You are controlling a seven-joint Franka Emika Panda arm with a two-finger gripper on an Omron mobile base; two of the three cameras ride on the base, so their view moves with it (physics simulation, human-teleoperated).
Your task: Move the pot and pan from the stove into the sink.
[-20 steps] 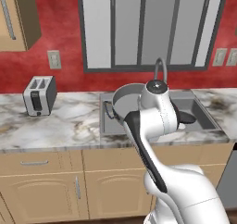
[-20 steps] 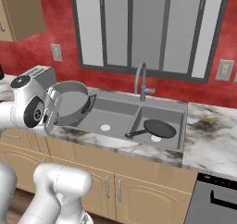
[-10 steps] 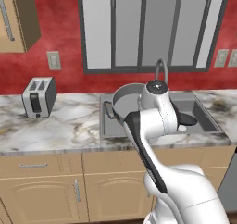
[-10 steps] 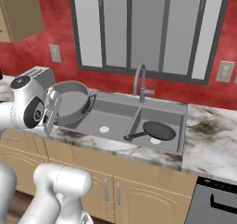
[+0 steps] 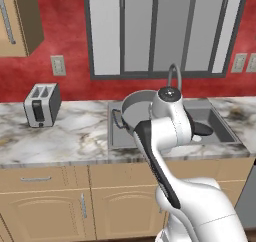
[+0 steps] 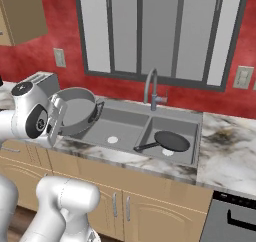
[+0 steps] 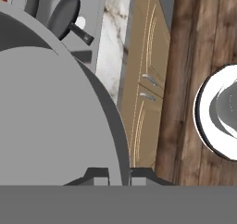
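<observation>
The grey pot (image 6: 75, 111) hangs roughly upright over the left basin at the left end of the sink (image 6: 125, 122), its opening facing up. My gripper (image 6: 56, 117) is shut on its rim. In the hand view the pot's wall (image 7: 55, 116) runs down between my fingertips (image 7: 97, 174). From the left base view the pot (image 5: 132, 107) shows behind my arm. The dark pan (image 6: 171, 141) lies flat in the right basin, its handle pointing left; it also appears as the pan (image 5: 202, 130) and the pan (image 7: 65, 10). The stove is out of view.
A tall curved faucet (image 6: 152, 88) rises behind the divider between the basins. A toaster (image 5: 42, 104) stands on the marbled counter (image 5: 75, 136) to the left. Wooden cabinets (image 7: 143, 93) sit below, and a grey appliance front (image 6: 235, 218) is at the lower right.
</observation>
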